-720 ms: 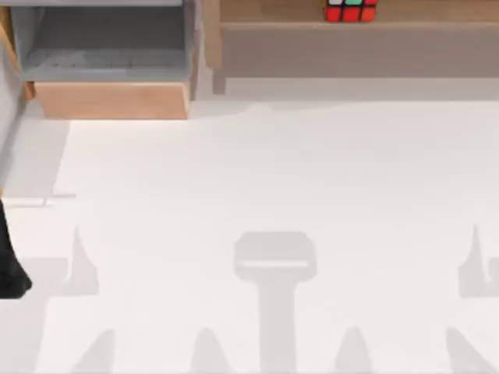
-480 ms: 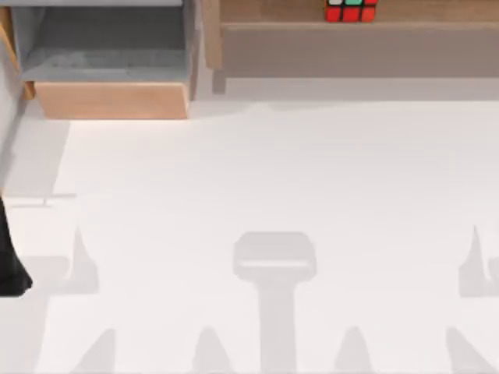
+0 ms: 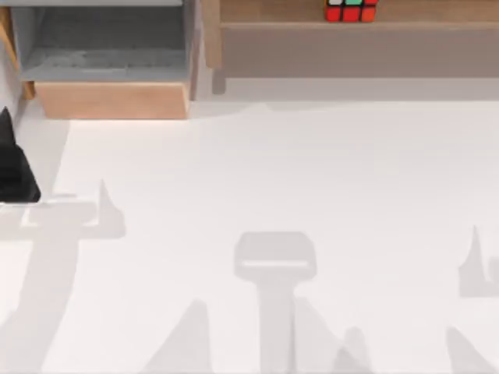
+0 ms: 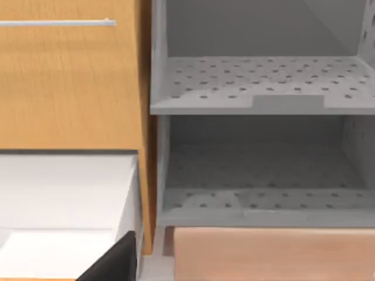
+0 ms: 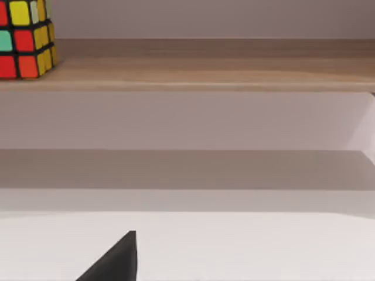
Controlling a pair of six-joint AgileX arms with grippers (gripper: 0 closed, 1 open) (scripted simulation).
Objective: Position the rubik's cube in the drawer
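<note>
Our left gripper [image 3: 15, 167] is at the left edge of the surface [image 3: 273, 171], a dark shape just near of the grey rack's left corner. We cannot tell if this gripper is open or closed, because we see only a dark piece of it. In the left wrist view one dark fingertip [image 4: 117, 260] shows at the lower edge, and it holds nothing that we can see.

Beyond this gripper, on the far left side, stands the grey rack; the drawer is in the wood cabinet to its left. It is pulled out toward the near side. The rack's light tan front panel [image 4: 272, 252] faces us, and behind the panel lies the grey speckled floor between grey walls. Nothing lies on that floor. In the left wrist view a grey perforated shelf [image 4: 258, 85] sits to the right of the drawer, and a tall wood panel [image 4: 70, 82] stands beside it.

To the right of the drawer, along the far edge, runs the long light-wood shelf [image 3: 359, 27]. The rubik's cube [image 3: 351, 10] rests on top of this shelf, well apart from the drawer and from our left gripper.

In the right wrist view the cube [image 5: 26, 38] shows red, yellow and green squares, and one dark fingertip of our right gripper [image 5: 114, 260] shows over the white surface; for this gripper also we cannot tell open or closed.
</note>
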